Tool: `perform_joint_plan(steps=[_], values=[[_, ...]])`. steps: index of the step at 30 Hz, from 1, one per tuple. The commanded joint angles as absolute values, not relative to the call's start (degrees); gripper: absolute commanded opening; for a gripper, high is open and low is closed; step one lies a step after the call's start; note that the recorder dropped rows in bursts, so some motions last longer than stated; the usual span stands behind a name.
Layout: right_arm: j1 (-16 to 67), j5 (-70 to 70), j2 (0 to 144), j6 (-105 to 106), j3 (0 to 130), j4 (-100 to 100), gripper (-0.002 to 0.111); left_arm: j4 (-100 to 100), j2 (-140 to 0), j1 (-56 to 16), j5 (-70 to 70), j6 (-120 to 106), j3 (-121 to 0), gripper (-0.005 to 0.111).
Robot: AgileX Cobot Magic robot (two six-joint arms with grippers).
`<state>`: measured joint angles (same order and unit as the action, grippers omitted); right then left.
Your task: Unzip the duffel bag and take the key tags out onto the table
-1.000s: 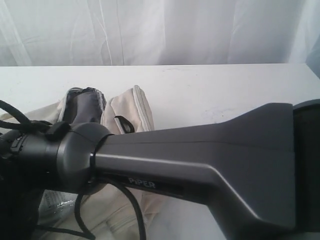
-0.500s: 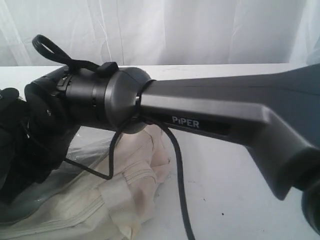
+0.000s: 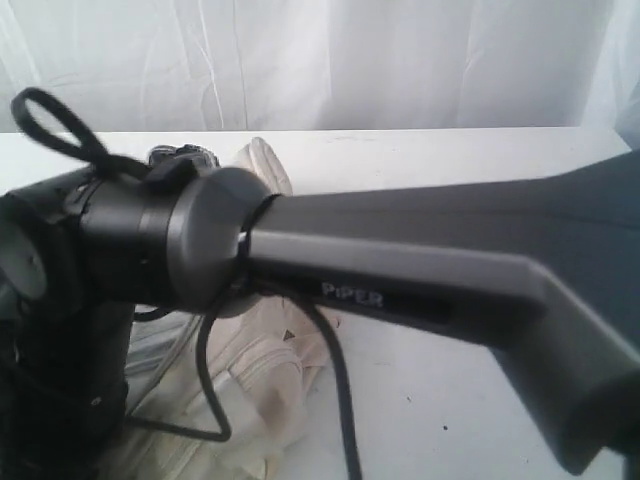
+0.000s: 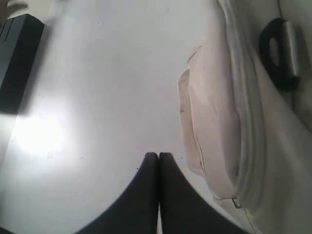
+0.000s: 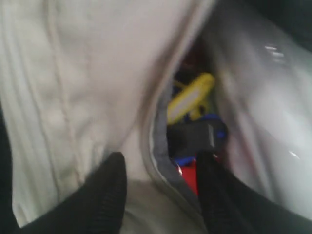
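Duffel bag (image 3: pixel 270 375) on left part of worktop (image 3: pixel 450 160), mostly hidden behind right arm; long axis seems to run near edge to far edge. Zipper open. Key tags (image 5: pixel 192 100) inside bag, yellow tag lying along slit. Right claw (image 5: pixel 161 158) partly open, astride zipper edge, gripping nothing. Left claw (image 4: pixel 158 158) closed tight, empty, over bare worktop beside bag.

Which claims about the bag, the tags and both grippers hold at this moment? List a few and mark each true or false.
1. The left gripper is shut, over the table beside the duffel bag. True.
2. The duffel bag is zipped shut. False: its zipper gapes, and the key tags show inside.
3. The right gripper has its jaws apart at the bag's zipper edge. True.
4. The key tags lie out on the table. False: they are inside the bag.
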<state>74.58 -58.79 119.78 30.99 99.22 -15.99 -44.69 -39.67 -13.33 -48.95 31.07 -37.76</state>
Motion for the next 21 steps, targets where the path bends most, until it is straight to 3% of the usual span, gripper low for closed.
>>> perform_joint_plan(steps=[1,7,12,16,21], values=[[78.05,-57.13,123.34,31.88,98.59,-16.05,0.043,-44.81,-39.32,-13.27,-49.22,31.3,-37.77,0.0],[78.83,-49.7,127.14,29.92,98.59,-14.74,0.065,-44.81,-39.32,-13.27,-49.22,31.3,-37.77,0.0],[78.83,-46.45,130.62,29.57,98.59,-14.43,0.063,-44.8,-39.32,-13.27,-49.22,31.19,-37.77,0.0],[78.83,-46.33,133.64,29.57,98.59,-14.43,0.05,-44.8,-39.32,-13.27,-49.22,31.07,-37.77,0.0],[78.83,-48.85,132.28,29.57,98.81,-14.43,0.008,-44.8,-39.32,-13.27,-49.22,31.07,-37.77,0.0]])
